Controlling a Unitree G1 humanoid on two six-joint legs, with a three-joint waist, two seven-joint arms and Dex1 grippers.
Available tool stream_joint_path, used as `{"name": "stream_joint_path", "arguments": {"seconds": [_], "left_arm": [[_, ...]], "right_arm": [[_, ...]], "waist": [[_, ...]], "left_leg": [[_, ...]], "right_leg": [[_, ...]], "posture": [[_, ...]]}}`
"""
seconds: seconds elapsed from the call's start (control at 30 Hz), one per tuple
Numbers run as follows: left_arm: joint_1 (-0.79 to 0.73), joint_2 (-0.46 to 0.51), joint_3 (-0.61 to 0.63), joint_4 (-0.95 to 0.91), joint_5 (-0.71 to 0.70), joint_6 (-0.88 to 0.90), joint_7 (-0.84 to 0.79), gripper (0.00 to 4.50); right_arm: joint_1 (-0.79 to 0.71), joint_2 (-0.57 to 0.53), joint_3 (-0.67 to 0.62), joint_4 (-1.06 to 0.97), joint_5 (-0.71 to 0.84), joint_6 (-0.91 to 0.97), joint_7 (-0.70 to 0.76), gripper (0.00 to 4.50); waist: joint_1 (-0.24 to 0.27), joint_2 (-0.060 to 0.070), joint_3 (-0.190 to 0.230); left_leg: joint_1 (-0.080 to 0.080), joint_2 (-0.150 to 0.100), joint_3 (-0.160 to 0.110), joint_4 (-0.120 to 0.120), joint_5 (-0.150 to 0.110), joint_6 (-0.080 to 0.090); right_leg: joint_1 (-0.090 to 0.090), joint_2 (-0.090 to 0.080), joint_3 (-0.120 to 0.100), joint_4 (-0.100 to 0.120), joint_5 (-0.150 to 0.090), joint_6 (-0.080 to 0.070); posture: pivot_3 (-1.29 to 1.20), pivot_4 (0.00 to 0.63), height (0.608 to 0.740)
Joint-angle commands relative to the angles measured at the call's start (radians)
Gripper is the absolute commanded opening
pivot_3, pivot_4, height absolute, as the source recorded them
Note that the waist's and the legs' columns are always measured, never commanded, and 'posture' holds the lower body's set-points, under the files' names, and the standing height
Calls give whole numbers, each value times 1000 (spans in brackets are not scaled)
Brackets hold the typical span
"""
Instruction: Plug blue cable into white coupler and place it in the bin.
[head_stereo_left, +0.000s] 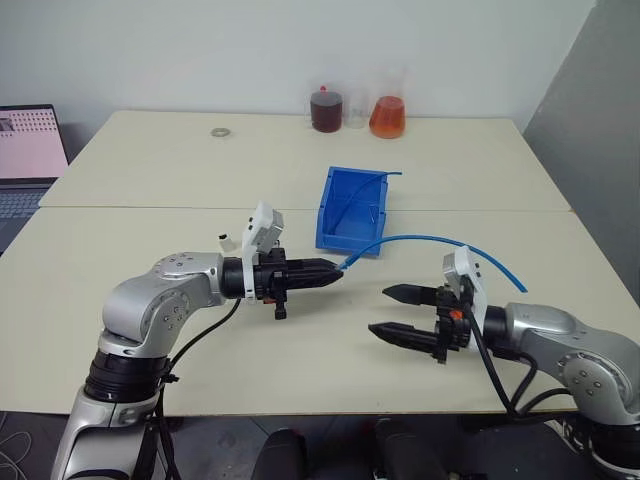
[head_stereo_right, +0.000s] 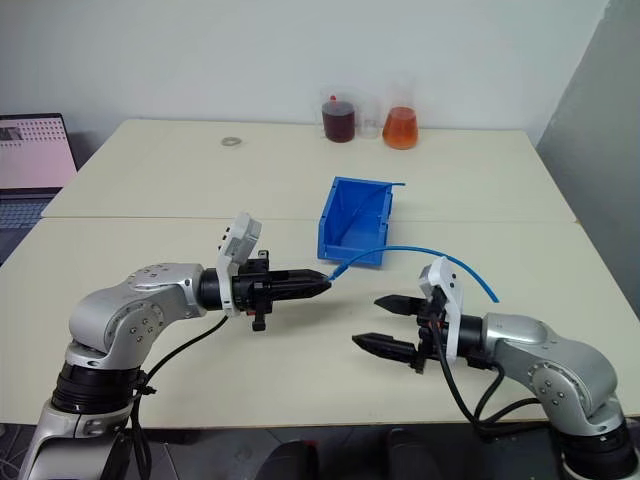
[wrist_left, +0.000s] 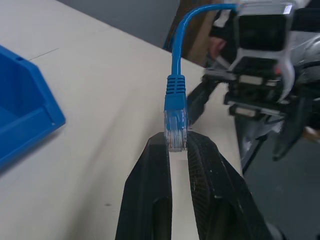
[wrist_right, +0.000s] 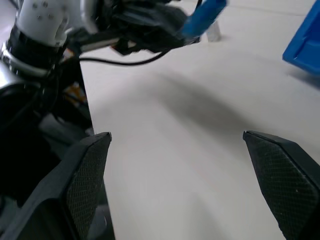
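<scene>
— Gaping wide over bare tabletop (head_stereo_left: 300, 340), right gripper (head_stereo_left: 400, 312); pinching the blue cable (head_stereo_left: 440, 243) by its clear plug (wrist_left: 176, 134), left gripper (head_stereo_left: 335, 271).

— Standing behind that arm, white coupler (head_stereo_left: 228, 241); sitting beyond, bin (head_stereo_left: 352, 210).

— Risking a twisted-out plug, gripping so shallowly.

— Trailing near the right gripper, possibly snagging.

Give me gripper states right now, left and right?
Left gripper: closed on the clear plug of the blue cable.
Right gripper: open, holding nothing.

Light-blue cable (head_stereo_left: 430, 241), bright blue bin (head_stereo_left: 352, 210), cream table (head_stereo_left: 150, 170), black-fingered left hand (head_stereo_left: 335, 272).
</scene>
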Motion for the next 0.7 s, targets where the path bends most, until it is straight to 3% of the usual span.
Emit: {"name": "stream_joint_path", "arguments": {"seconds": [0.03, 0.37, 0.7], "left_arm": [[-13, 27, 31, -38, -64, 30, -33, 201], [-17, 47, 71, -40, -182, 103, -37, 201], [-12, 57, 71, -46, -201, 103, -33, 201]], "right_arm": [[-63, 20, -61, 10, 94, 20, -29, 4500], [-165, 77, -54, 53, 228, 68, -87, 4500], [-208, 118, -48, 91, 270, 78, -125, 4500]], "waist": [[0, 0, 0], [1, 0, 0], [1, 0, 0]], "left_leg": [[0, 0, 0, 0, 0, 0], [-1, 0, -1, 0, 0, 0], [-2, 0, -1, 0, 0, 0]], "right_leg": [[0, 0, 0, 0, 0, 0], [-1, 0, 0, 0, 0, 0], [-1, 0, 0, 0, 0, 0]], "posture": [[0, 150, 740], [0, 150, 740], [0, 150, 740]]}}
